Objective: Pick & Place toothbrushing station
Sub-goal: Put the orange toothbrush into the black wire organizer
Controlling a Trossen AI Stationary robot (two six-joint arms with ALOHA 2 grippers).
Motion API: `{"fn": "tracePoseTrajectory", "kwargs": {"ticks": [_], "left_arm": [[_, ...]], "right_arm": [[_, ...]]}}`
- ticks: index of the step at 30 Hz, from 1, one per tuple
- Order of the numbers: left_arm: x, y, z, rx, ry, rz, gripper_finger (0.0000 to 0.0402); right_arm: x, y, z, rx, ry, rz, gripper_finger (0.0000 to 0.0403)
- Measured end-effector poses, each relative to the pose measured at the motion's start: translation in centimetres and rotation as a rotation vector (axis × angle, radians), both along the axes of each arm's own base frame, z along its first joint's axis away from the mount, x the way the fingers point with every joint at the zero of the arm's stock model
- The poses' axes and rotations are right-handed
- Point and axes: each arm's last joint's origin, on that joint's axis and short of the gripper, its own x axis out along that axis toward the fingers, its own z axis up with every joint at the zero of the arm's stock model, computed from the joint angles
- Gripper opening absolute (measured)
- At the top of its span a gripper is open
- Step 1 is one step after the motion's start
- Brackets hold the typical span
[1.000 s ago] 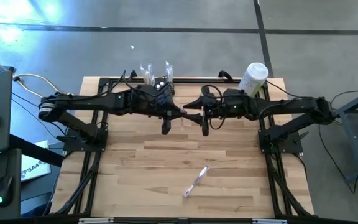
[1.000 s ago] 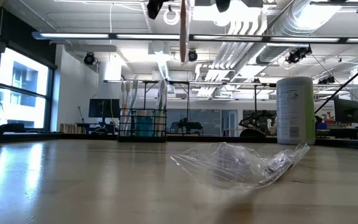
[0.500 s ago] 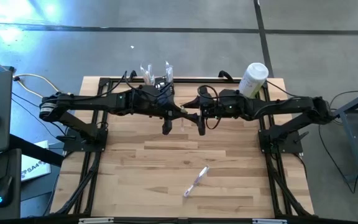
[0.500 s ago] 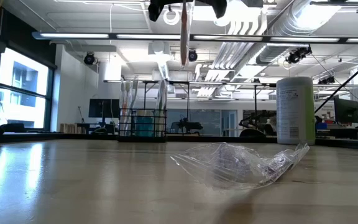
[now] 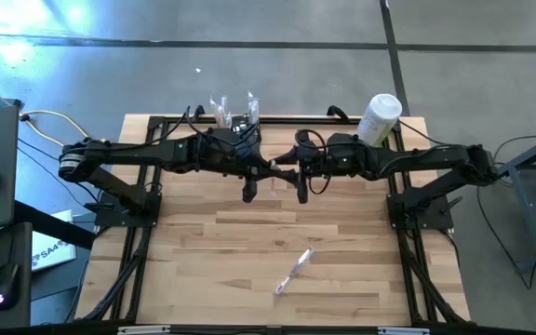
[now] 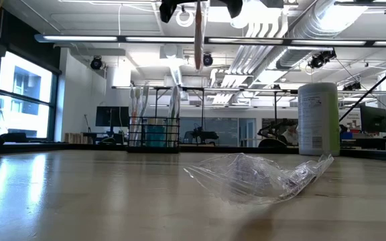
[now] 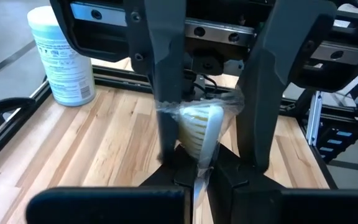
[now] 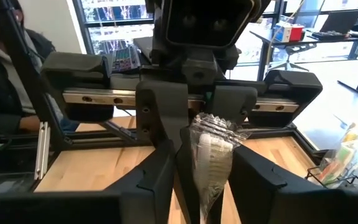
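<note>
Compared with a second ago, your right gripper has slid closer to the left gripper, and the two are now meeting above the far half of the wooden table, nearer you than the toothbrushing station. You are keeping the left gripper clenched on a wrapped toothbrush, a white bristled head inside crinkly clear film. In the right wrist view, the dark fingers are flanking that same wrapped head; whether they are actually gripping it, you cannot tell. The station, a small black wire rack with upright brushes in it, is sitting at the table's far edge, just behind the left gripper. To the station's right, a tall white cylindrical container is standing. Well in front of the station, a crumpled clear plastic bag is lying flat on the planks.
</note>
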Motion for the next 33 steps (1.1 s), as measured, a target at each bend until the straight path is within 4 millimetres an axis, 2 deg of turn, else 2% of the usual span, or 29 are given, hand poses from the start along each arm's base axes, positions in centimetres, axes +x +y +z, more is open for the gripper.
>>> {"fn": "tracePoseTrajectory", "kwargs": {"ticks": [11,18,26,33], "left_arm": [[-0.02,0.0,0.01,0.003,0.001,-0.002,0.001],[-0.07,0.02,-0.02,0.0,0.008,0.003,0.001],[-0.08,0.02,-0.05,0.0,0.01,0.004,0.0012],[-0.03,-0.08,-0.08,0.006,0.011,-0.035,0.0071]], "right_arm": [[-0.02,0.02,0.03,-0.002,-0.001,0.007,0.0079],[-0.04,-0.03,0.07,-0.039,-0.002,-0.001,0.0017],[-0.03,-0.01,0.05,-0.046,-0.001,0.005,0.0015],[-0.07,0.03,0.11,-0.057,-0.004,0.013,0.0015]]}}
